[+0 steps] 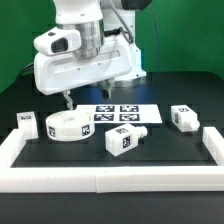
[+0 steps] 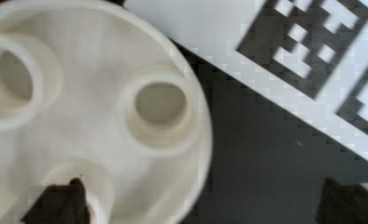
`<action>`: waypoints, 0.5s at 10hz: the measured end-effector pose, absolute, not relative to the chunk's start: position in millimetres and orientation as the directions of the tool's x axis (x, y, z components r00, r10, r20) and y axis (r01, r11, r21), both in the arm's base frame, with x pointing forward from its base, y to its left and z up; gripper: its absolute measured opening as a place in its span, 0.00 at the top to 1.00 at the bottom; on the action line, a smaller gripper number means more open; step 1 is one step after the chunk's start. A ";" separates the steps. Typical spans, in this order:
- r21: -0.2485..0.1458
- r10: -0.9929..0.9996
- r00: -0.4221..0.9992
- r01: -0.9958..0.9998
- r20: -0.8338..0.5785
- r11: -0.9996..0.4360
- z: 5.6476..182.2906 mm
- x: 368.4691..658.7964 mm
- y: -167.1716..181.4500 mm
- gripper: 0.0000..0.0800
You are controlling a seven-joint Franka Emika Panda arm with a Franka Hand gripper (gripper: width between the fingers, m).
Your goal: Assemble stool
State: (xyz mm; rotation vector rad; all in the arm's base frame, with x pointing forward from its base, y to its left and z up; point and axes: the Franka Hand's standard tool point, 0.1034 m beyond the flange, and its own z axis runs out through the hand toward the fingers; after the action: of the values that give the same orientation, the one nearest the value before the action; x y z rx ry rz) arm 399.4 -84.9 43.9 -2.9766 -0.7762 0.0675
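The round white seat disc [image 1: 70, 127] lies on the black table towards the exterior view's left, with a tag on its side wall. In the wrist view the seat disc [image 2: 92, 110] fills much of the frame and shows two round holes. My gripper [image 1: 67, 101] hangs just above the disc, open and empty. In the wrist view the gripper [image 2: 207, 205] has one fingertip [image 2: 60, 200] over the disc and the other over the bare table, so the rim lies between them. Three chunky white legs lie apart: one [image 1: 27, 120], one [image 1: 125, 139], one [image 1: 182, 117].
The marker board [image 1: 118, 113] lies flat behind the disc and shows in the wrist view [image 2: 305, 50]. A long white border rail [image 1: 110, 180] runs along the table's front and up both sides. A green backdrop stands behind.
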 end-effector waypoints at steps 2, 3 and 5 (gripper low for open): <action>-0.060 0.487 0.873 0.485 -0.023 -0.872 35.1 396.9 -86.6 0.19; -0.061 0.486 0.874 0.484 -0.028 -0.873 29.7 395.2 -87.7 0.19; -0.059 0.480 0.876 0.478 -0.036 -0.877 14.1 392.1 -92.9 0.19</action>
State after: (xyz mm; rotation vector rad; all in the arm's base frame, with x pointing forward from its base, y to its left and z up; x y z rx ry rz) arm 392.1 -92.9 14.1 -2.9963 -0.7651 0.0770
